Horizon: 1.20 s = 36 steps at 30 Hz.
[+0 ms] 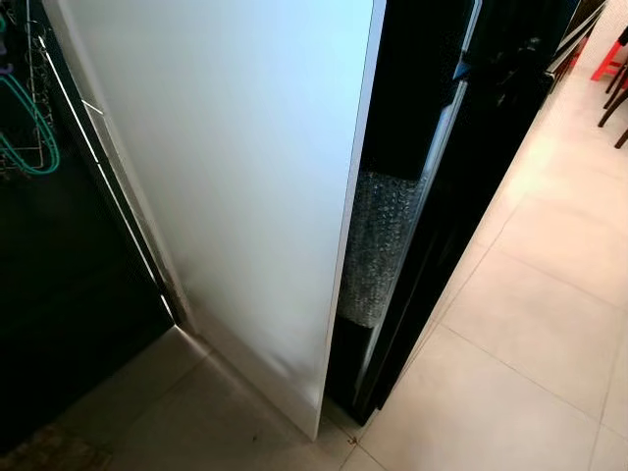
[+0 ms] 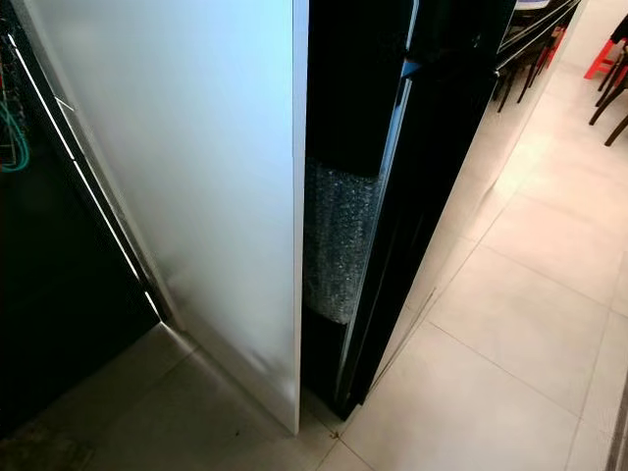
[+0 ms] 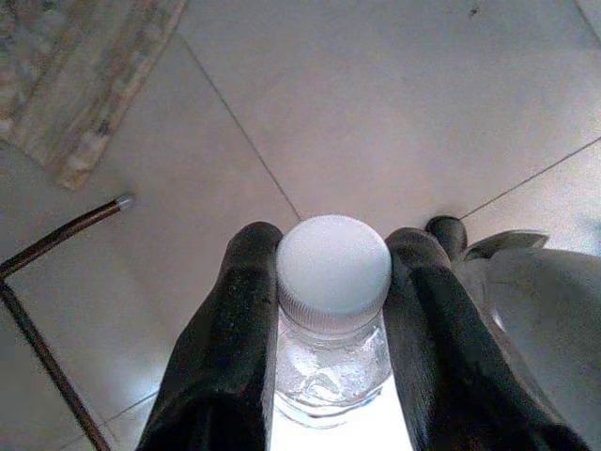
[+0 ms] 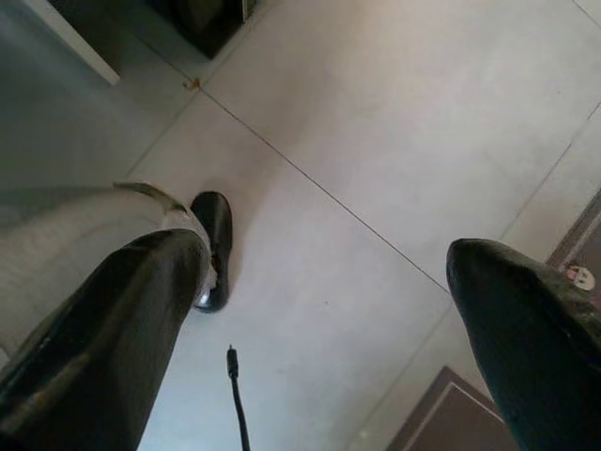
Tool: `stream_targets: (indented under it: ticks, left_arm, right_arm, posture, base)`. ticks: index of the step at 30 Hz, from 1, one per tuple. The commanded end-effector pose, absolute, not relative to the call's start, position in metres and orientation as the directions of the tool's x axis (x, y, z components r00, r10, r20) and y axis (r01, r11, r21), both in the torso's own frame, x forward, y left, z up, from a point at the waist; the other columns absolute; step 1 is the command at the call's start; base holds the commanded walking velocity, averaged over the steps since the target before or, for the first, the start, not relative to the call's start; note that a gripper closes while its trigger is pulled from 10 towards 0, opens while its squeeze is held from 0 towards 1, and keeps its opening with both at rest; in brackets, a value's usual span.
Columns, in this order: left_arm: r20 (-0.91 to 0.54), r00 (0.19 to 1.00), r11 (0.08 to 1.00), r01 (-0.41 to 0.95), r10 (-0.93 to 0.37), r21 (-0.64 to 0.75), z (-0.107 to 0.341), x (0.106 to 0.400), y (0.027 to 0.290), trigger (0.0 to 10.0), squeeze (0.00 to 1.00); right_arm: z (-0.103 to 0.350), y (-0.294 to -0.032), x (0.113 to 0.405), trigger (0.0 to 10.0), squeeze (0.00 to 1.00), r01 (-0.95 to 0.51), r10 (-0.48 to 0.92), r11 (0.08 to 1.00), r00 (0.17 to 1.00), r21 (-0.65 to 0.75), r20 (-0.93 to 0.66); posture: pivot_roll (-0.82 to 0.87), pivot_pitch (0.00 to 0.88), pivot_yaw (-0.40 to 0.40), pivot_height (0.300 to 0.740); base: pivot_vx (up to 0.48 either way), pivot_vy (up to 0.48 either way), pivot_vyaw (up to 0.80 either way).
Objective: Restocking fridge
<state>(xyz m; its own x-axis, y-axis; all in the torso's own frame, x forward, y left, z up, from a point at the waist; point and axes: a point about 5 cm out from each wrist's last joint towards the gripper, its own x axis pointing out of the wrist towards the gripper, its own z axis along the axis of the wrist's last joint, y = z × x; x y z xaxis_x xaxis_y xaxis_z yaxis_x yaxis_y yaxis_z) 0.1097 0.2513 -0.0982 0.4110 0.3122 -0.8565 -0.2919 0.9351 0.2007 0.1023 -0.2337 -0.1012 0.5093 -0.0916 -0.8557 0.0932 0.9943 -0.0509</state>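
In the left wrist view, my left gripper (image 3: pixel 335 237) is shut on a clear water bottle (image 3: pixel 333 272) with a white cap, held by the neck over the tiled floor. My right gripper (image 4: pixel 324 254) hangs open above the floor with nothing between its fingers. Ahead, in the eye views, a tall white panel (image 1: pixel 226 177) stands with its broad face in view; I cannot tell whether it is a door or a side wall. Beside it on the right stands a black glossy fridge (image 1: pixel 471 147). Bubble wrap (image 1: pixel 378 245) fills the gap between them.
A dark cabinet with a green wire hanger (image 1: pixel 29 128) stands at the left. Pale tiled floor (image 1: pixel 530 324) opens to the right, with a red stool (image 1: pixel 613 54) and chair legs far back. A mat (image 3: pixel 84 85) and a thin metal rod (image 3: pixel 47 244) lie near my feet.
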Motion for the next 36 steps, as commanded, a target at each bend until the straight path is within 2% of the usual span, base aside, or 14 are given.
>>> stream_targets:
  ticks: [1,12,36]
  left_arm:
    - [-0.866,0.394,0.938,-0.278,0.308,0.208,-0.0999,0.1029,0.2523,10.0,0.00]
    - [-0.865,0.407,0.947,-0.244,0.295,0.208,-0.0996,0.1027,0.2526,10.0,0.00]
    - [-0.863,0.432,0.960,-0.204,0.262,0.189,-0.0984,0.1110,0.2488,10.0,0.00]
  right_arm:
    - [-0.1024,-0.2322,0.0989,10.0,0.00,0.121,-0.100,0.992,0.506,-0.044,-0.857]
    - [-0.1037,-0.2329,0.0927,10.0,0.00,0.202,-0.151,0.978,0.501,-0.055,-0.852]
    - [-0.1032,-0.2346,0.0934,10.0,0.00,0.234,-0.169,0.971,0.500,-0.055,-0.849]
  posture:
    - [-0.07,0.000,0.017,0.740]
    - [-0.09,0.000,0.030,0.740]
    - [-0.08,0.000,0.031,0.740]
  base:
    - [0.000,0.281,0.00]
    - [0.000,0.281,0.00]
    - [0.000,0.000,-0.80]
